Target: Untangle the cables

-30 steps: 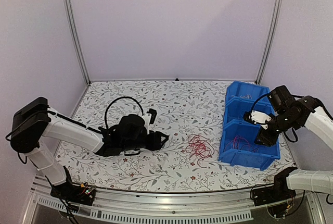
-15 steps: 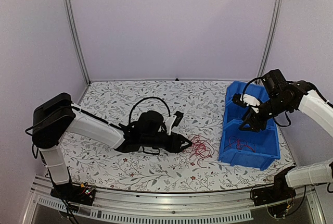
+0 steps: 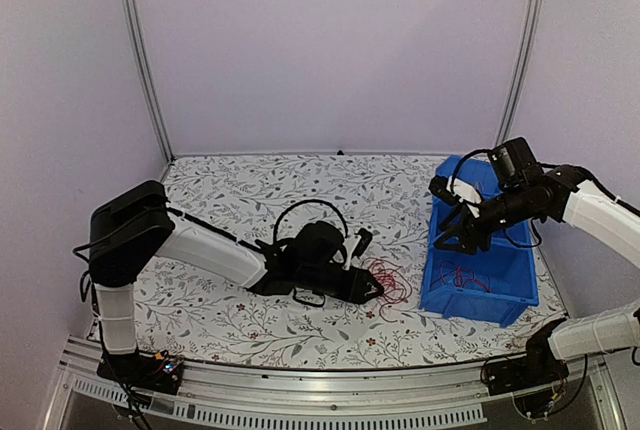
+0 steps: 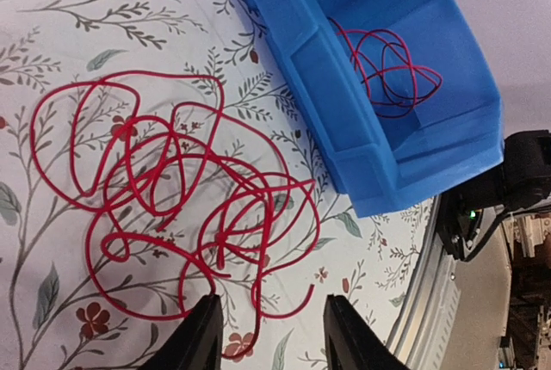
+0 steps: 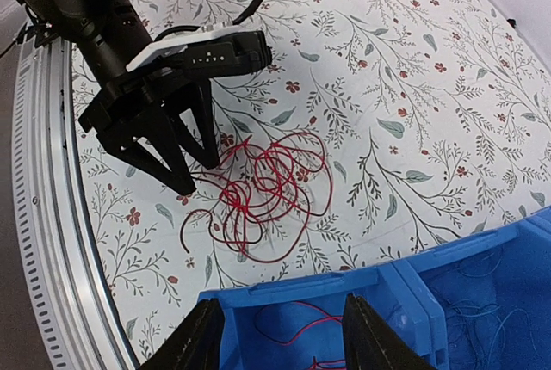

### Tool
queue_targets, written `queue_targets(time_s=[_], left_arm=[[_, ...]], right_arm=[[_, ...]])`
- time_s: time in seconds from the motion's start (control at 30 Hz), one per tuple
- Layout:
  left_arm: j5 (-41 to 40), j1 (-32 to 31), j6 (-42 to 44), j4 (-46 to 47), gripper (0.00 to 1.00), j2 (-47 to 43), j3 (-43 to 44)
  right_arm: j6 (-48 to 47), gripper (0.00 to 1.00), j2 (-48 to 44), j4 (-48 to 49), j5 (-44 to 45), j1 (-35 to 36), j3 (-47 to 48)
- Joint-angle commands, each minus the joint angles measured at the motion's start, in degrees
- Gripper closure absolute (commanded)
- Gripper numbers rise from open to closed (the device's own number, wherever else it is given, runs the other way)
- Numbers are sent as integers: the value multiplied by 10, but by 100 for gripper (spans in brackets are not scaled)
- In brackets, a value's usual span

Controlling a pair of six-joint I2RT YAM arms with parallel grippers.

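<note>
**Pointing at the Red Tangle**

The cables (image 3: pixel 386 283) (image 4: pixel 181 206) (image 5: pixel 263 182) lie in a loose red clump on the flowery counter (image 3: pixel 250 190), just beside the near corner of the blue bin (image 3: pixel 480 297) (image 4: pixel 344 120) (image 5: pixel 340 288).

The left end effector (image 3: pixel 374 290) (image 4: pixel 271 323) (image 5: pixel 195 172) is low over the counter at the left edge of the clump. Its two fingers are spread apart and hold nothing. One red loop runs between the tips.

The right end effector (image 3: pixel 446 240) (image 5: pixel 284 336) hangs above the blue bin, near its left wall. Its fingers are also apart and hold nothing.

Some red wires (image 3: pixel 463 275) (image 4: pixel 387 69) lie inside the near part of the bin, apart from the clump.
</note>
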Motion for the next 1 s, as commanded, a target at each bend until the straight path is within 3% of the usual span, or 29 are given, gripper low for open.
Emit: queue_targets(time_s=[0.0,0.1,0.33,0.5,0.77,0.97], left_arm=[[-35,0,-23,-25,62,17,31],[-41,5,-32,-34,65,33,51],[-49,19,-49,-53,88,53,79],[-56,32,-46,-59,97,57,83],[-36,35,-5,-37,100,44,84],[-79,31,64,-32,100,-90,34]], right_arm=[[26,49,-19,52,-33,11,-34],[37,49,-15,69,-44,15,-49],[49,49,-12,95,-53,17,-65],[50,50,-10,110,-56,18,-73],[50,50,-7,129,-57,17,-84],[43,49,0,141,-72,17,-97]])
